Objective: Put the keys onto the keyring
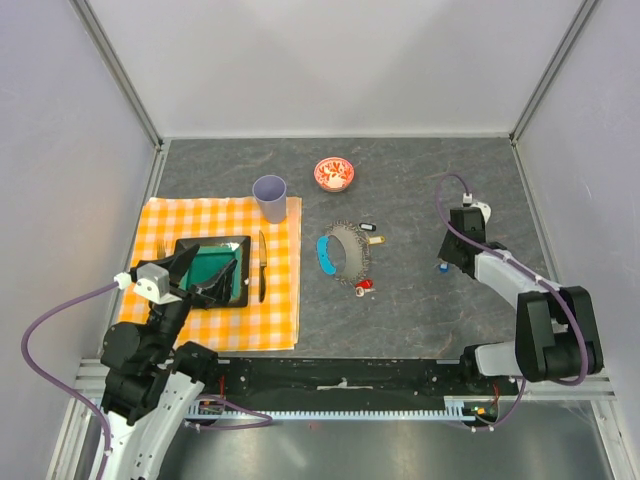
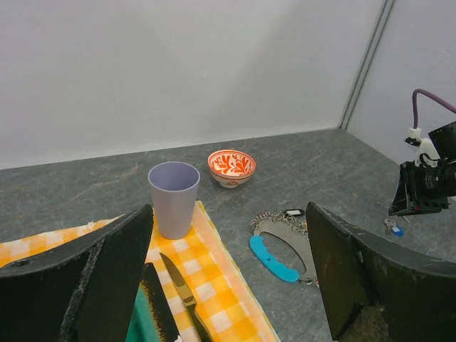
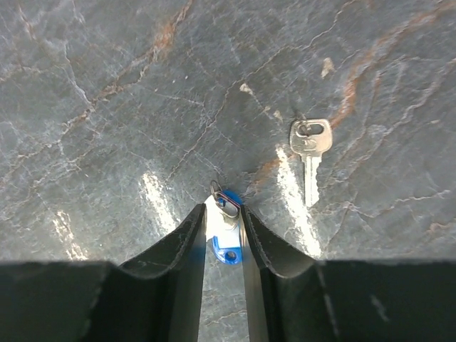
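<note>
Blue key [image 3: 228,253] tag edge-on between right pincer's closing fingers, low in the wrist view. Could squirt loose off the slick grey bench [image 3: 107,107], or nudge plain silver key [image 3: 309,146] just beside, upper right. Left pincer [image 2: 229,214] wide open, empty. Keyring [image 1: 345,252] sits top-view centre, well apart; cup [image 1: 270,197] and bowl [image 1: 334,173] beyond, off the route.

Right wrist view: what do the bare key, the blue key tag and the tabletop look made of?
The bare key looks like silvery satin metal. The blue key tag seems to have a glossy plastic body and a thin wire ring. The tabletop is dark grey with rusty veins and soft glare: stone or a printed laminate, hard to tell.
</note>
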`<state>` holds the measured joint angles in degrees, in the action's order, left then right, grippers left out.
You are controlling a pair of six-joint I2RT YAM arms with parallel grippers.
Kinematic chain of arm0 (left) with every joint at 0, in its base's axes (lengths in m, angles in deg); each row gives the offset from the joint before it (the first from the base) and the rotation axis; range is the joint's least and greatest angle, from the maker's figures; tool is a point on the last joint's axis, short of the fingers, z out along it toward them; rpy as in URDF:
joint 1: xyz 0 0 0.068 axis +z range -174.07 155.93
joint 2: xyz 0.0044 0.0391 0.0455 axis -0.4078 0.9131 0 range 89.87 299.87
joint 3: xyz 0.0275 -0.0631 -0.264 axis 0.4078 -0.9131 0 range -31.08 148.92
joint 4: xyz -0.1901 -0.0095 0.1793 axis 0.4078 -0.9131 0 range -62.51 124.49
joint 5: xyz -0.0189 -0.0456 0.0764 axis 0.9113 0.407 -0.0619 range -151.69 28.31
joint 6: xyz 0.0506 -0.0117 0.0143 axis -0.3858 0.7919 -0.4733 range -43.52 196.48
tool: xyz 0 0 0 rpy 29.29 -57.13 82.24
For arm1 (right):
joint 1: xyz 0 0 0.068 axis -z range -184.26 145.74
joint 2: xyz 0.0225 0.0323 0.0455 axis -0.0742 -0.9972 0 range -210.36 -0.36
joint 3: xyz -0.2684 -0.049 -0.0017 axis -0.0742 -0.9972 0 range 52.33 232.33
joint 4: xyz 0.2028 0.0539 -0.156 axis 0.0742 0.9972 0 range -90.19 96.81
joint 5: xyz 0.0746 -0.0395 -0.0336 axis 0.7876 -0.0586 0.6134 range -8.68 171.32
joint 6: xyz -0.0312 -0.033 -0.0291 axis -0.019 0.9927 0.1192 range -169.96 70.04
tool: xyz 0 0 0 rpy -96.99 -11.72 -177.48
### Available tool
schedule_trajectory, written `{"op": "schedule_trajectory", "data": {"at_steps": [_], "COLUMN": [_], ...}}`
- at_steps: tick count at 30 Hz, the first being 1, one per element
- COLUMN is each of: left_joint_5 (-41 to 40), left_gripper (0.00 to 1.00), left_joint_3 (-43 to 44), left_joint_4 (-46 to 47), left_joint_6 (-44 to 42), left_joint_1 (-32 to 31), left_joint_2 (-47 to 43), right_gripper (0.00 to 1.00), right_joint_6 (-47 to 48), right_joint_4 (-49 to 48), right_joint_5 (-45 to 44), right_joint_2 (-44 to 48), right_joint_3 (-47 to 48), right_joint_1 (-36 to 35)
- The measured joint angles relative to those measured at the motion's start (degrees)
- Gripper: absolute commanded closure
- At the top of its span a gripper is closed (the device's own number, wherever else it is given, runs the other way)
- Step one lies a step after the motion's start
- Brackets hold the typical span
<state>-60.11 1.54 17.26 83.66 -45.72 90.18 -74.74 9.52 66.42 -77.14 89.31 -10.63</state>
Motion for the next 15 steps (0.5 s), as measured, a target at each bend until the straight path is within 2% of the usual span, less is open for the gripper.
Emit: {"op": "schedule_trajectory", "data": {"at_steps": [15], "left_joint_5": [-0.02], "left_gripper": [0.06], "left_joint_3": [0.0], "left_joint_4": [-0.24], "left_joint_6": [0.0], "left_joint_1": [-0.24], "left_joint_2": [0.0], "right_gripper": [0.69], "right_joint_6": [2.69], "right_joint_4": [-2.51], "right_joint_5": [3.91], "right_joint_2": [-5.64], "right_joint_3": [0.24], "right_joint_1": [1.03]}}
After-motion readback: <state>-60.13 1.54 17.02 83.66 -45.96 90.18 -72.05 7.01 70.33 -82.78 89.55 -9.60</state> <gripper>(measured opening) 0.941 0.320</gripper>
